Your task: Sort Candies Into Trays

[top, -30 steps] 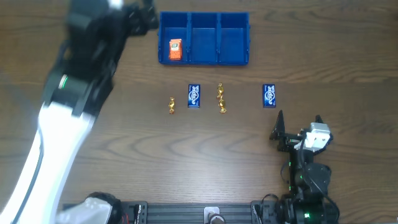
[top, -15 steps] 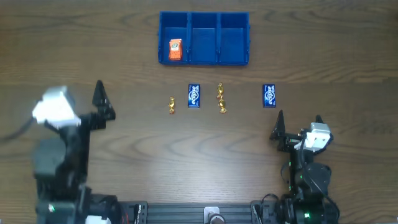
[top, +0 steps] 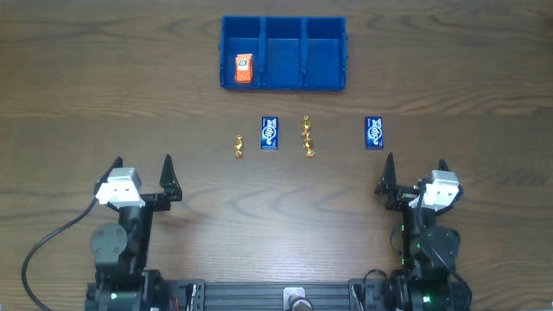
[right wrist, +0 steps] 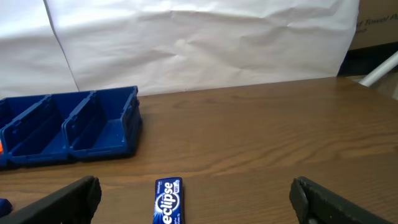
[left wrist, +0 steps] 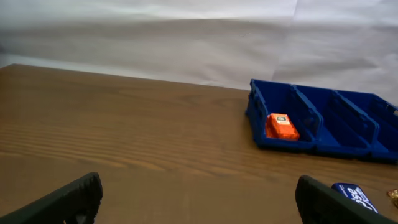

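A blue three-compartment tray (top: 283, 22) stands at the back of the table, with an orange candy (top: 244, 70) in its left compartment. In front of it lie two blue candy packs (top: 270, 132) (top: 374, 132) and gold-wrapped candies (top: 239, 146) (top: 308, 136). My left gripper (top: 143, 164) rests open near the front left, nothing between its fingers. At the front right my right gripper (top: 415, 166) is open too, just in front of the right blue pack (right wrist: 167, 200). The tray (left wrist: 373, 142) and orange candy (left wrist: 282, 126) show in the left wrist view.
The wooden table (top: 104, 95) has free room on both sides of the candies. A white backdrop (right wrist: 199, 43) rises behind the table's far edge.
The left arm has swung down from beside the tray and pulled back to the front left, gripper open above the table. The right arm has not moved.
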